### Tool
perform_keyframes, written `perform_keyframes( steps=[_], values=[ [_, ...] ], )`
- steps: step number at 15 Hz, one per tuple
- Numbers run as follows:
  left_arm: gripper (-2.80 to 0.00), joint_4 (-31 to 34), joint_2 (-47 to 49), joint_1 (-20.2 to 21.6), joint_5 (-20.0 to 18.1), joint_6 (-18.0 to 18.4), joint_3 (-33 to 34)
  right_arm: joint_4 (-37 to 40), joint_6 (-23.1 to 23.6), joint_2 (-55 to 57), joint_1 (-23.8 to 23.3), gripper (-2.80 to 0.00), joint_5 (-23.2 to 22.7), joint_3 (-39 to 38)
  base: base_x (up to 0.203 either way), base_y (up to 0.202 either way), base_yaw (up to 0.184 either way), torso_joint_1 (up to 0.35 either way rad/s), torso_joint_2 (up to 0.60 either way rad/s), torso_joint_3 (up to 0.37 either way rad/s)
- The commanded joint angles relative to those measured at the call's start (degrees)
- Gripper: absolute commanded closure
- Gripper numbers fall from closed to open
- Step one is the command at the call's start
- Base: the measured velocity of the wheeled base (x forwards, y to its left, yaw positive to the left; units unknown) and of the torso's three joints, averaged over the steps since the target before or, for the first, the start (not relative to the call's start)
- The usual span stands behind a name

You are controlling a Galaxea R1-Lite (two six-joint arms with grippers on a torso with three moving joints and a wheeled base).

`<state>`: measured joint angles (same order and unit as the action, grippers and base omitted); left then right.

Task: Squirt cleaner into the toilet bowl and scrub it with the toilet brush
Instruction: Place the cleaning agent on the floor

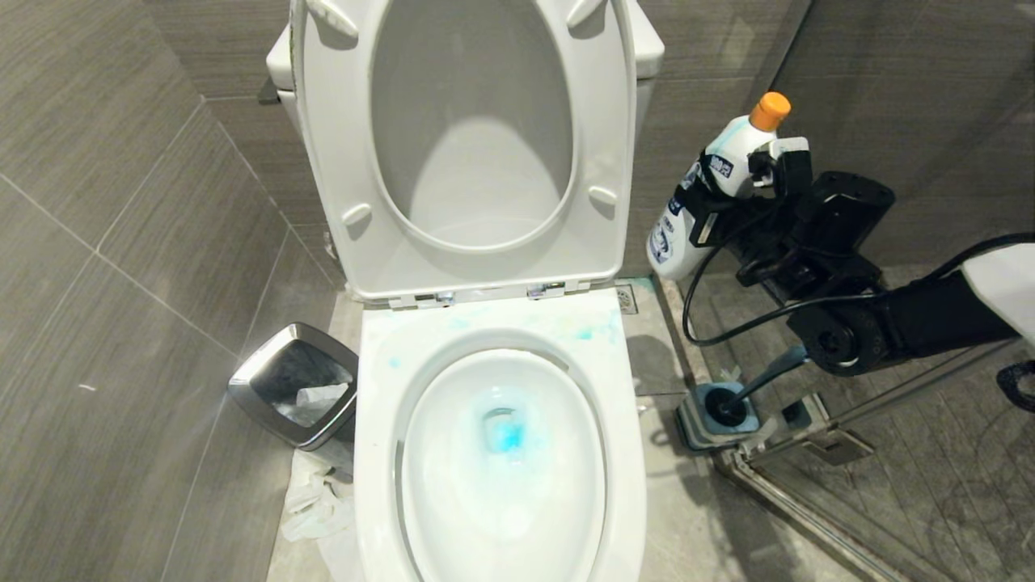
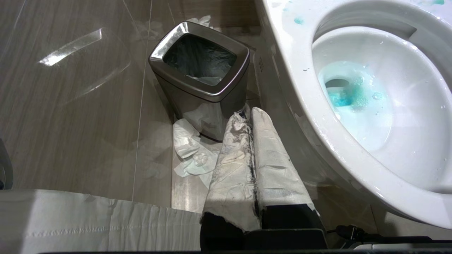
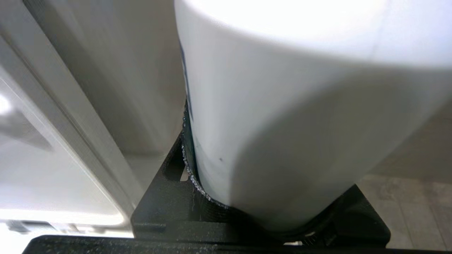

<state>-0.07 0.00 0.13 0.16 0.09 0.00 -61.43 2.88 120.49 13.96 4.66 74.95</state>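
Teal-blue liquid is already pooled in the toilet bowl (image 1: 501, 453); the cleaner (image 1: 711, 190), clamped in the right gripper (image 1: 732, 194), should be set down upright beside the wall; the left gripper (image 2: 251, 141) is pressed shut.

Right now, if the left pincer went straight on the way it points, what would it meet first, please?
Probably the steel waste bin: the shut left pincer points at its lower side, with crumpled tissue beside the line; depth is unclear.

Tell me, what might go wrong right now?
The right pincer holds the cleaner tilted in the air beside the toilet bowl; if the grip slips, it could drop onto the floor. The toilet brush stands in its holder right under that arm, so lowering the bottle might knock it over.
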Motion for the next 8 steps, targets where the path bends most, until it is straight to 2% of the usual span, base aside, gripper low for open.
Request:
perform_keyframes(
  steps=[1, 5, 8],
  values=[
    [0.00, 0.0, 0.0, 0.0, 0.0, 0.0, 0.0, -0.4, 0.2, 4.6, -1.3, 0.00, 0.0, 0.2, 0.000, 0.000, 0.000, 0.000, 0.00, 0.000],
    [0.00, 0.0, 0.0, 0.0, 0.0, 0.0, 0.0, -0.7, 0.3, 12.4, -2.4, 0.00, -0.4, 3.2, 0.000, 0.000, 0.000, 0.000, 0.00, 0.000],
    [0.00, 0.0, 0.0, 0.0, 0.0, 0.0, 0.0, -0.7, 1.5, 19.3, -2.3, 0.00, -0.5, 8.8, 0.000, 0.000, 0.000, 0.000, 0.00, 0.000]
  ],
)
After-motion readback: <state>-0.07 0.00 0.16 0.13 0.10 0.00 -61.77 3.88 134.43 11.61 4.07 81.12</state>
